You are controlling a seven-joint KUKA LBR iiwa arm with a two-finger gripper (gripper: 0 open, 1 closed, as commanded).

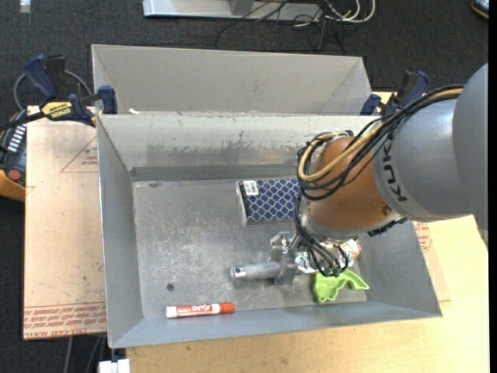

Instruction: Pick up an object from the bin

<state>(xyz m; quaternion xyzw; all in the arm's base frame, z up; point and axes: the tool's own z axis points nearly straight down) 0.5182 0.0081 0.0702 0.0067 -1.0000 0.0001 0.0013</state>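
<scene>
Though the gripper [289, 261] sits low at lower right of the bin [155, 231], whether it is spread or closed can't be made out; no grasp is evident, so lifting remains. Nearest lie a green crumpled piece [335, 286] and a blue patterned box [268, 199]. On the scuffed bin floor a red marker [200, 310] lies well apart; cables [342, 6] trail across the top of the frame.
</scene>
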